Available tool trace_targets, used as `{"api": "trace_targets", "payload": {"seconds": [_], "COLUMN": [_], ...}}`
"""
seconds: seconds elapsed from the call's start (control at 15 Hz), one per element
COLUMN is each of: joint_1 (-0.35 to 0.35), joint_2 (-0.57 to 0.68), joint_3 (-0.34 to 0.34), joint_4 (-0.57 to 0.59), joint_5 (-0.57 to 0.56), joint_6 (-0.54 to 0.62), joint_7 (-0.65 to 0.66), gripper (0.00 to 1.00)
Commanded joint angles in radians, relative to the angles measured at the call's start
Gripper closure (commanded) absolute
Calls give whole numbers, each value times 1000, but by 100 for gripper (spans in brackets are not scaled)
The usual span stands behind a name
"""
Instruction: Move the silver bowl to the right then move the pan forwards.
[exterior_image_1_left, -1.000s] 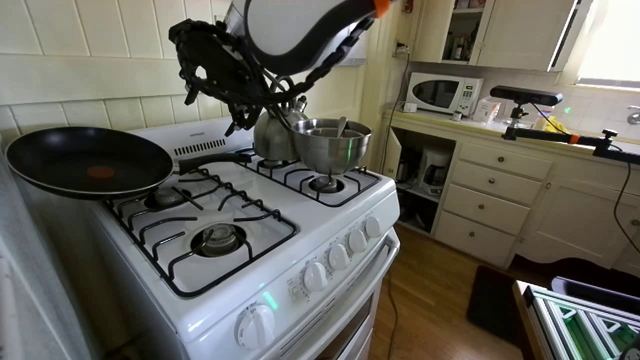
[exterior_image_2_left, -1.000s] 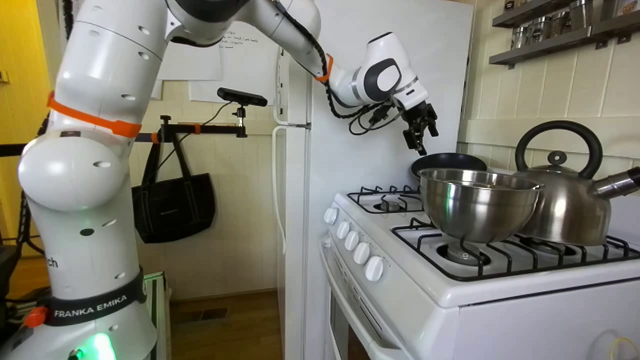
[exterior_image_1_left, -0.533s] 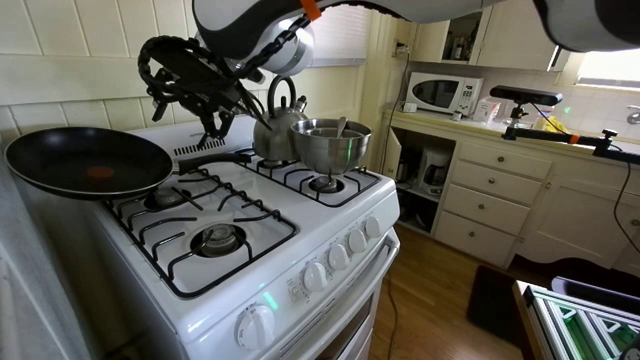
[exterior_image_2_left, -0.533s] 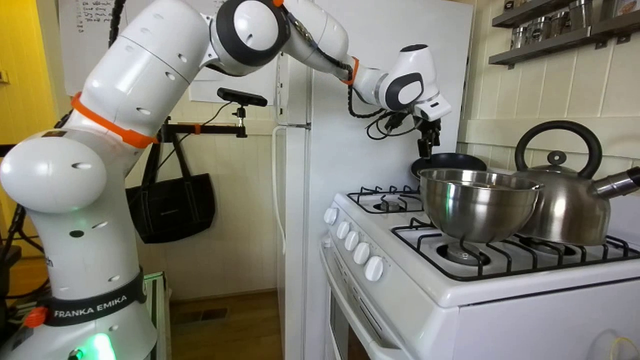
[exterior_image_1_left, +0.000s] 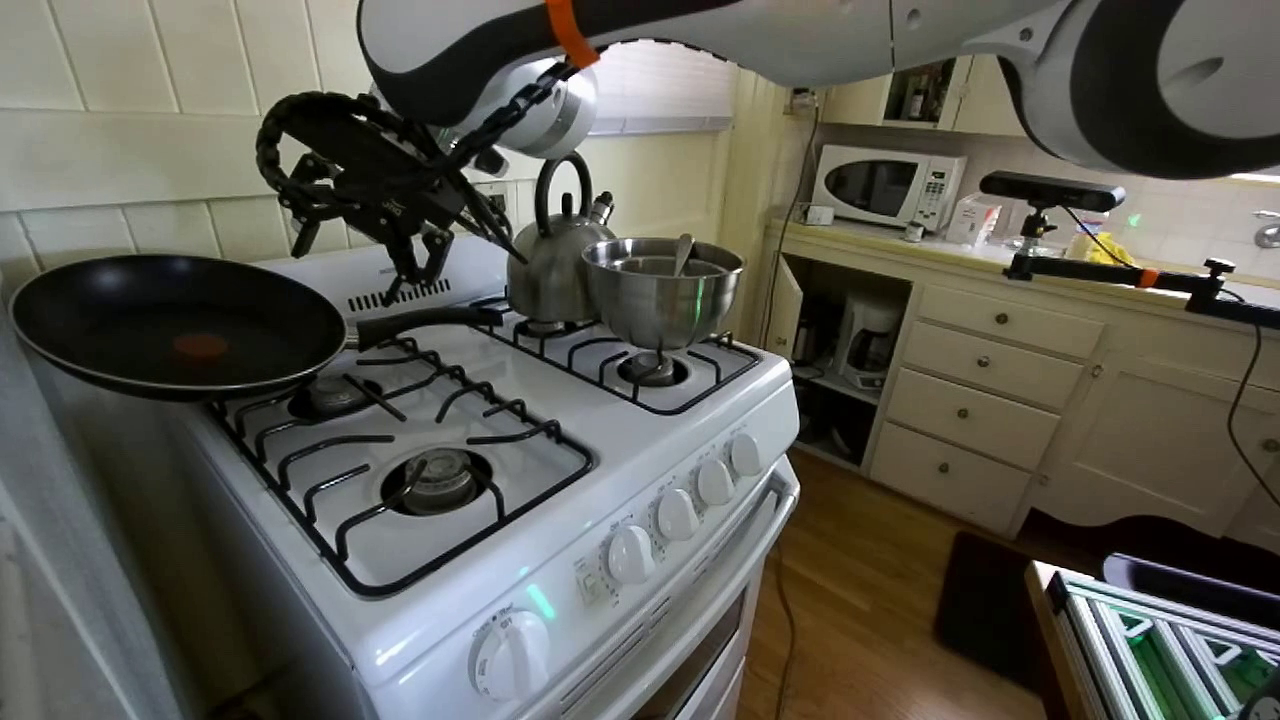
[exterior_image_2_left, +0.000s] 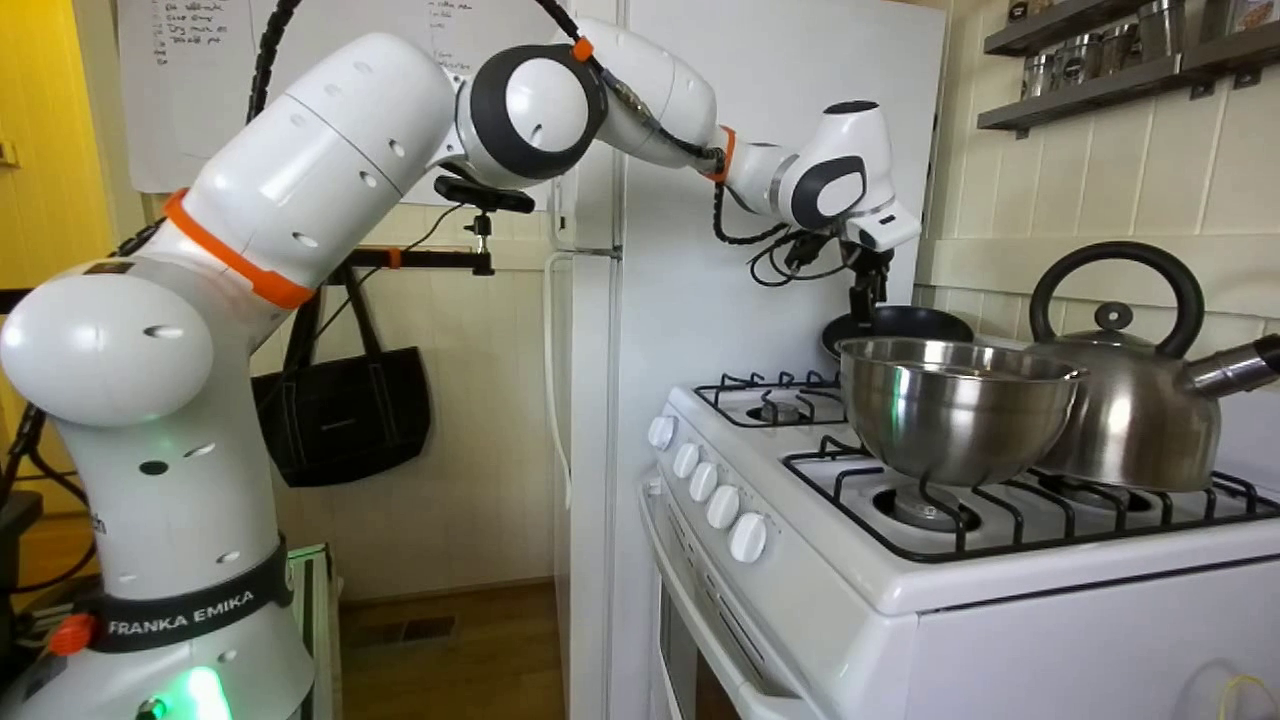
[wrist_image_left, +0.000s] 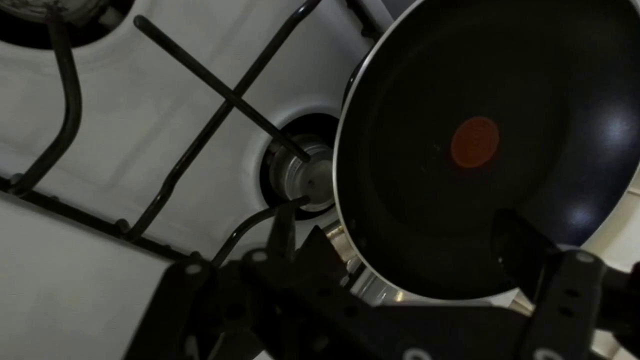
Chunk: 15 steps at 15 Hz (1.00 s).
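White stove (exterior_image_1_left: 610, 400), silver bowl (exterior_image_2_left: 955, 415) on it beside the kettle (exterior_image_2_left: 1140, 415), any contact hard to make out, pan (wrist_image_left: 480, 145) overhanging the stove's side, cut off in your wrist view, your gripper (wrist_image_left: 407, 223) spread wide near it.

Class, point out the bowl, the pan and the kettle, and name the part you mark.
Bowl (exterior_image_2_left: 955, 420), in an exterior view: the outside of its wall.
Pan (wrist_image_left: 475, 143), in the wrist view: the red spot on its inside.
Kettle (exterior_image_2_left: 1138, 405), in an exterior view: the side of its body.
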Motion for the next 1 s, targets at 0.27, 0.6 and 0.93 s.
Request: {"api": "trace_targets", "payload": {"seconds": [0.27, 0.6, 0.93], "joint_1": [47, 66, 74], "joint_2": [149, 164, 229], "joint_3": [-40, -49, -65], "joint_4": [90, 98, 178], "joint_5": [-7, -6, -11], "joint_6": [147, 202, 256], "joint_7": [45, 54, 81], "gripper": [0, 0, 0]}}
